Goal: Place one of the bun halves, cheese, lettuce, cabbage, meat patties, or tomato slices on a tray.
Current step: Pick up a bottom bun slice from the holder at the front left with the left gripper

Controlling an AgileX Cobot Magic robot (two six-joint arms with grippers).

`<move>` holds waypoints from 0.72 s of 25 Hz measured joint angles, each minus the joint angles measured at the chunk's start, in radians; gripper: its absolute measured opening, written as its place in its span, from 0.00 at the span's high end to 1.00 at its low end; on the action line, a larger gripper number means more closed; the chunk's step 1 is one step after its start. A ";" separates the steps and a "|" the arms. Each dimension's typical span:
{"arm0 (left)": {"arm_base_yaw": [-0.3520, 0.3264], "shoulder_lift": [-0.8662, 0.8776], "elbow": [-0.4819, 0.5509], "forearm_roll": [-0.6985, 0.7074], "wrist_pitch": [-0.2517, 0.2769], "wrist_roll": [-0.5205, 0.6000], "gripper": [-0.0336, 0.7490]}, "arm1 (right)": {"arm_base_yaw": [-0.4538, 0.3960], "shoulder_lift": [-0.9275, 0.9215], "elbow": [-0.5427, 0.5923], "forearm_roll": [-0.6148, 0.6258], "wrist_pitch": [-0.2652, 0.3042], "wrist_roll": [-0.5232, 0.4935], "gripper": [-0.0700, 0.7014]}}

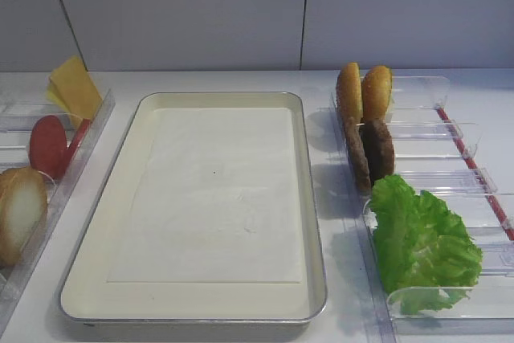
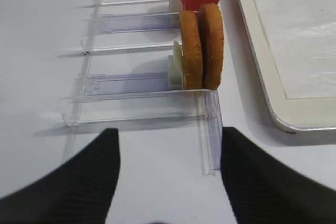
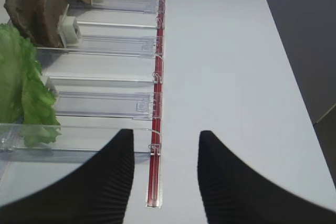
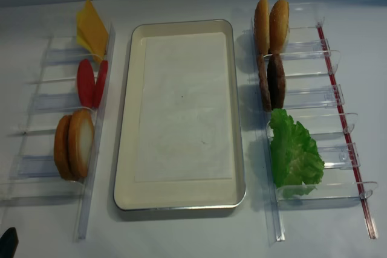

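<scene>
The cream tray [image 4: 126, 143] with its white liner lies in the middle with nothing on it. In the left rack stand two bun halves [image 4: 80, 142] [image 2: 202, 45], tomato slices [image 4: 86, 83] and yellow cheese [image 4: 92, 27]. The right rack holds two meat patties [image 4: 271, 81] [image 3: 37, 11] and the lettuce [image 4: 293, 152] [image 3: 18, 82]. No cabbage is in view. My left gripper [image 2: 169, 132] is open over bare table just short of the bun halves' rack. My right gripper [image 3: 166, 133] is open too, above the right rack's outer end.
Two smaller golden bun pieces [image 4: 271, 17] stand at the far end of the right rack. Clear plastic dividers [image 2: 210, 129] jut out near my left fingers. A red strip [image 3: 155, 145] runs along the right rack's outer edge, with white table beyond it.
</scene>
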 joint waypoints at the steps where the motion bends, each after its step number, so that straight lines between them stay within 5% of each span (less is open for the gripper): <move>1: 0.000 0.000 0.000 -0.006 0.000 0.009 0.43 | 0.000 0.000 0.000 0.000 0.000 0.000 0.49; 11: 0.000 0.101 -0.082 -0.102 -0.033 0.118 0.43 | 0.000 0.000 0.000 0.000 0.000 0.000 0.49; 18: 0.000 0.461 -0.195 -0.274 -0.188 0.233 0.45 | 0.000 0.000 0.000 0.000 0.000 0.000 0.49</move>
